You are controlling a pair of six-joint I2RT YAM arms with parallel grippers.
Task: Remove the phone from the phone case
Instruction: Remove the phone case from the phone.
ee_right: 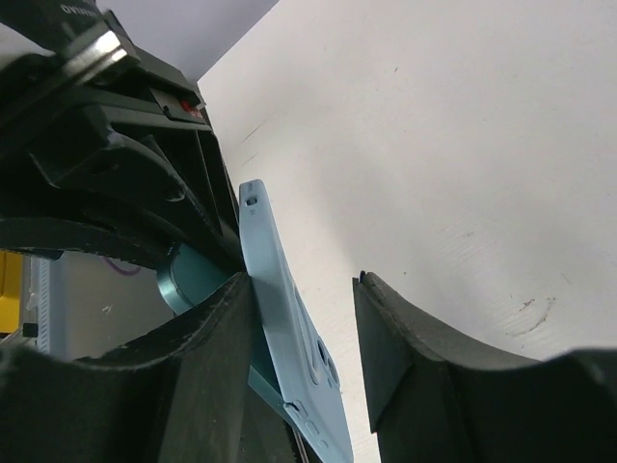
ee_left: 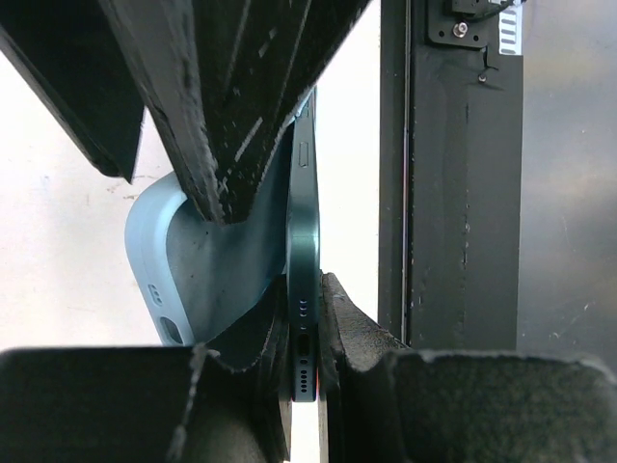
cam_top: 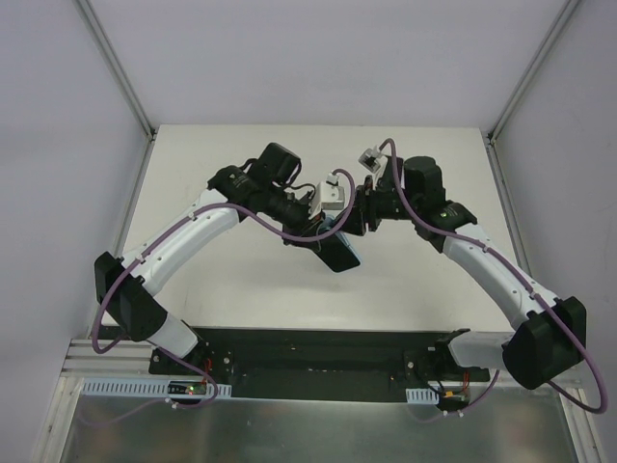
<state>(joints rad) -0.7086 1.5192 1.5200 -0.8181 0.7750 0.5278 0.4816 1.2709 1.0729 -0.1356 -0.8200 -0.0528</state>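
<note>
Left fingers (ee_left: 355, 352): clamped tight on the phone (ee_left: 306, 222), one pad on each side of its thin dark-green rim, close to the row of speaker holes.
Right fingers (ee_right: 415, 367): parted. One pad lies against the wall of the pale blue phone case (ee_right: 284, 323). The other pad stands clear of it, with white tabletop (ee_right: 463, 145) showing in the gap.
Phone: held edge-on in the air between the two arms. From the left wrist only its rim can be seen, and its screen and back are hidden.
Phone case: bowed away from the phone along one side, with a rounded corner and its cut-outs showing. A black wedge, seemingly a right finger, reaches down into the hollow between case and phone.
Hard to make out: I cannot tell how much of the case grips the phone on the far side.
From above: wrists and purple cables cover the grip. Only a dark slab with a blue edge pokes out toward the bases.
Black base rail (ee_left: 453, 193): runs behind the phone in the left wrist view.
</note>
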